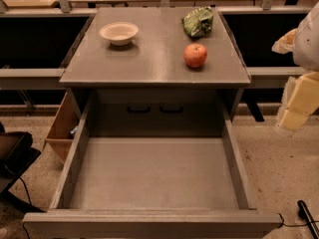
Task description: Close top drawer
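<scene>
**Top drawer fully out, push not yet begun**

Nearest the camera: the top drawer, pulled all the way out. Its plain front panel runs across the bottom of the view. The tray behind it is bare, with grey side walls running back into the cabinet.

Low right, on the floor: a black cable, just beside the drawer's front corner.

Right edge, mid-height: the pincer, a cream-coloured block on the arm. It hangs well apart from the drawer, above the floor and off to the side. It is released, not clenched. It touches nothing.

Left of the cabinet: an open cardboard box against the drawer's side wall.

Further back, on the grey surface above the drawer cavity: an apple to the right, a white bowl to the left, and a crumpled green bag at the far right. All stand apart from one another.

Judgement: this is the approach step, with no contact made. The next move calls for bringing the pincer down and across to the outer face of the front panel, near its middle. A steady, straight push toward the cabinet should then keep the tray from skewing on its runners. The cable by the corner is worth watching.
</scene>
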`<action>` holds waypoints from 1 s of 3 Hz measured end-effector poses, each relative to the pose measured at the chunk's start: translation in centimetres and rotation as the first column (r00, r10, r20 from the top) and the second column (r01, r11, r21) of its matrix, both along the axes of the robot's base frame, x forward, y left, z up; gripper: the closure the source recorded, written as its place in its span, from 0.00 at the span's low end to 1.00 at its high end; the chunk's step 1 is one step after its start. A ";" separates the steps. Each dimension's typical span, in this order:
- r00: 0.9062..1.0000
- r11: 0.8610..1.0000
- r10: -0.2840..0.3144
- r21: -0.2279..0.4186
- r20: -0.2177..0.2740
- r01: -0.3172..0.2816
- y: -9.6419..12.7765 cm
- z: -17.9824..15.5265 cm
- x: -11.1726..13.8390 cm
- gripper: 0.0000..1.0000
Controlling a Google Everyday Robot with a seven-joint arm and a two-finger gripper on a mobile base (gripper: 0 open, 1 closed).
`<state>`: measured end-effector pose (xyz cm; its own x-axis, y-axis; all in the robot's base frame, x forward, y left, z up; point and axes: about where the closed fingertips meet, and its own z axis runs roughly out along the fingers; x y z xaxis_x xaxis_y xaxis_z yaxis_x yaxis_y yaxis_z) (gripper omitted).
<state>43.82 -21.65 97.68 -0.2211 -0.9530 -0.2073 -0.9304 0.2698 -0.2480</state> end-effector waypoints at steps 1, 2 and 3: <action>1.000 1.000 0.000 0.000 0.000 0.000 0.0 0.0 0.0 0.00; 1.000 1.000 -0.018 0.022 0.005 0.018 -0.3 -1.6 -1.4 0.00; 0.998 0.997 -0.054 0.052 0.040 0.052 -0.2 -3.7 -4.7 0.16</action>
